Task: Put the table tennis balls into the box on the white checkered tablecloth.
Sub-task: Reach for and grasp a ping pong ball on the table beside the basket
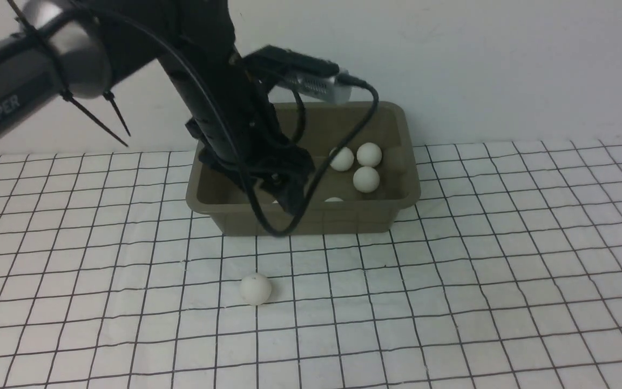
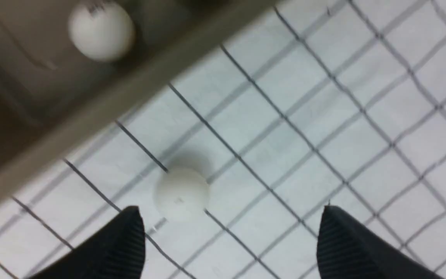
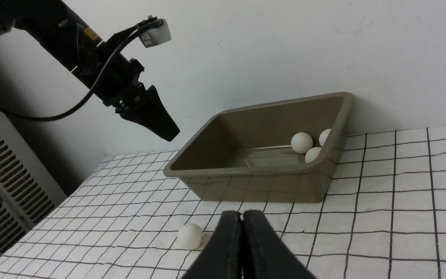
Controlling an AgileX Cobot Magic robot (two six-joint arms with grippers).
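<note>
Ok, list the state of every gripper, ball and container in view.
left gripper: open, empty, raised by the box.
right gripper: shut, empty.
box: upright, open-topped, holding balls.
balls in the box: resting on its floor.
lone ball: on the tablecloth, outside the box.
tablecloth: spread, slightly wrinkled.

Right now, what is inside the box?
Three table tennis balls at its right end, two more just showing behind the near wall. The left arm hides the box's left part.
</note>
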